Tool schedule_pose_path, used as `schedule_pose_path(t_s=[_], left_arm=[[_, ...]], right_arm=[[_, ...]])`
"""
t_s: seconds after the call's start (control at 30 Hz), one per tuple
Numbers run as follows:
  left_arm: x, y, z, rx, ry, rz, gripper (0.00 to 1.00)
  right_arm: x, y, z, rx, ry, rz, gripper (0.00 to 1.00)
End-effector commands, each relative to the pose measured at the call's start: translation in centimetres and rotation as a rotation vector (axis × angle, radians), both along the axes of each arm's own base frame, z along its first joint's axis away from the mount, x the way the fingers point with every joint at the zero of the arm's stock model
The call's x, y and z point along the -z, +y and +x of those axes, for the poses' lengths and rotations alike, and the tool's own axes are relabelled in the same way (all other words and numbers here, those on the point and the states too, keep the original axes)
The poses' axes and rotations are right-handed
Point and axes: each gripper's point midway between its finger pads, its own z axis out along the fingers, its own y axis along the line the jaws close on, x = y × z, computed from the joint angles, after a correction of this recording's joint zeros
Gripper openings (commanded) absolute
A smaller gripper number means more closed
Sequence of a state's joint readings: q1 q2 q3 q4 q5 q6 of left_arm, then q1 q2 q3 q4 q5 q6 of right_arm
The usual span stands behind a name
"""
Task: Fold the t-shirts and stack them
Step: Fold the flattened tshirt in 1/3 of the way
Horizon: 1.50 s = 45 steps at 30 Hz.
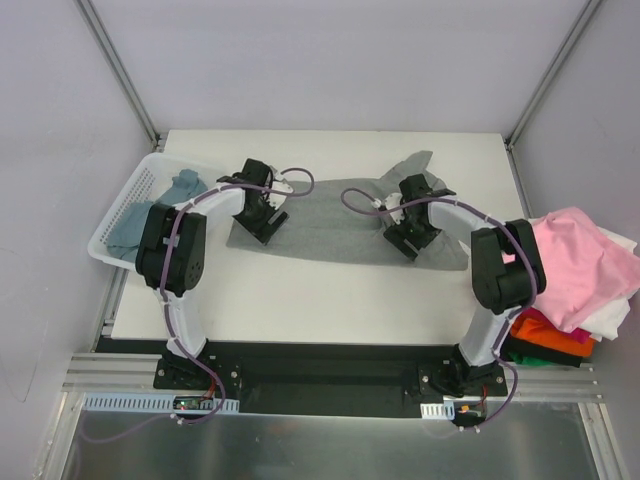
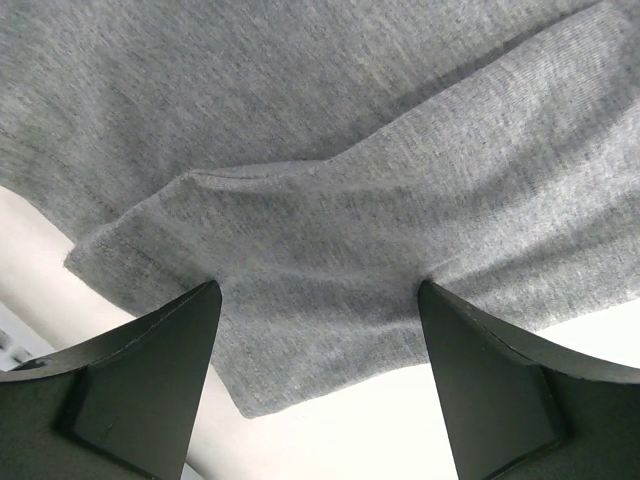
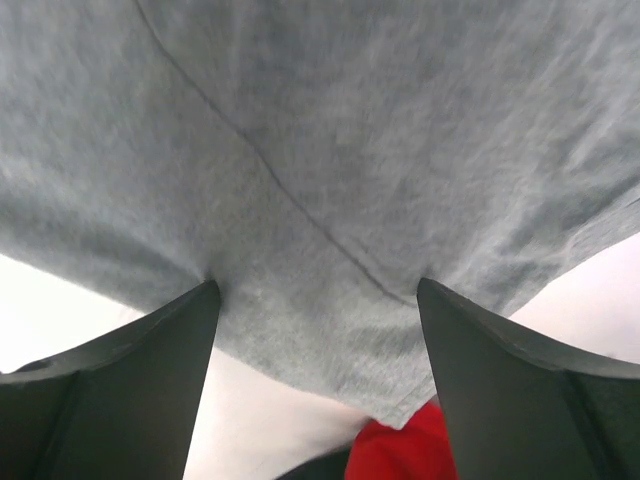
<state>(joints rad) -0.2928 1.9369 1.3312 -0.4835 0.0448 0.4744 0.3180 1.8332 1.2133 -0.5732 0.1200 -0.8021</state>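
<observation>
A light heather-grey t-shirt (image 1: 335, 215) lies spread flat across the middle of the white table (image 1: 330, 300). My left gripper (image 1: 262, 228) stands open over the shirt's left end, its fingertips resting on the cloth near a folded hem corner (image 2: 190, 250). The left gripper (image 2: 320, 290) has nothing pinched between its fingers. My right gripper (image 1: 406, 244) is open on the shirt's right part, and in the right wrist view this gripper (image 3: 318, 288) has both tips set on the grey cloth (image 3: 330, 150) near its edge. A dusty blue-teal tee (image 1: 150, 215) lies in the basket.
The white slatted basket (image 1: 108, 232) stands at the table's left edge. Off the right edge lies a heap of tees: pink (image 1: 580, 265), white (image 1: 612, 315), orange (image 1: 555, 340) and red (image 3: 405, 450). Metal frame posts rise at the back corners.
</observation>
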Motion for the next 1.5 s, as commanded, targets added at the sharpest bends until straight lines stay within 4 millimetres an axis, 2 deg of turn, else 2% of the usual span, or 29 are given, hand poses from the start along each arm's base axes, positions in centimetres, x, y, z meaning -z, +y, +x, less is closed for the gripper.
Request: schedule_pose_path(t_s=[0.0, 0.03, 0.17, 0.37, 0.57, 0.67, 0.87, 1.0, 1.17, 1.3, 1.47], left_arm=[[1.5, 1.5, -5.2, -0.016, 0.130, 0.028, 0.81], [1.6, 1.5, -5.7, -0.016, 0.135, 0.024, 0.81], [1.2, 1.7, -7.6, -0.014, 0.136, 0.021, 0.81], [1.7, 1.6, -10.3, -0.008, 0.164, 0.022, 0.82], [1.9, 1.0, -11.4, 0.014, 0.165, 0.028, 0.83], [1.4, 0.9, -11.3, 0.013, 0.151, 0.022, 0.84], [1.0, 0.8, -10.9, 0.012, 0.131, 0.018, 0.84], [1.2, 0.7, -10.7, 0.014, 0.134, 0.019, 0.84], [1.5, 0.5, -10.4, 0.011, 0.142, 0.015, 0.84], [1.6, 0.3, -10.2, 0.010, 0.142, 0.011, 0.84], [1.7, 0.4, -9.7, 0.011, 0.136, 0.024, 0.84]], right_arm=[[-1.2, -0.7, -4.0, -0.038, 0.059, -0.011, 0.84], [-0.9, -0.9, -5.0, -0.041, 0.079, -0.014, 0.84], [-1.6, -0.8, -6.6, -0.063, 0.080, -0.008, 0.85], [-1.2, -0.2, -8.6, -0.093, 0.108, -0.021, 0.85], [-0.4, 0.1, -9.4, -0.104, 0.130, -0.018, 0.86], [-1.2, 0.1, -8.5, -0.105, 0.086, -0.020, 0.86], [-4.1, 0.9, -7.1, -0.105, 0.008, 0.013, 0.87], [-4.8, 0.4, -5.6, -0.101, -0.053, -0.011, 0.88], [-3.8, -0.1, -3.3, -0.097, -0.087, -0.030, 0.88], [-1.3, -0.8, -2.2, -0.096, -0.051, -0.072, 0.88], [0.4, -1.4, -1.6, -0.105, -0.037, -0.113, 0.88]])
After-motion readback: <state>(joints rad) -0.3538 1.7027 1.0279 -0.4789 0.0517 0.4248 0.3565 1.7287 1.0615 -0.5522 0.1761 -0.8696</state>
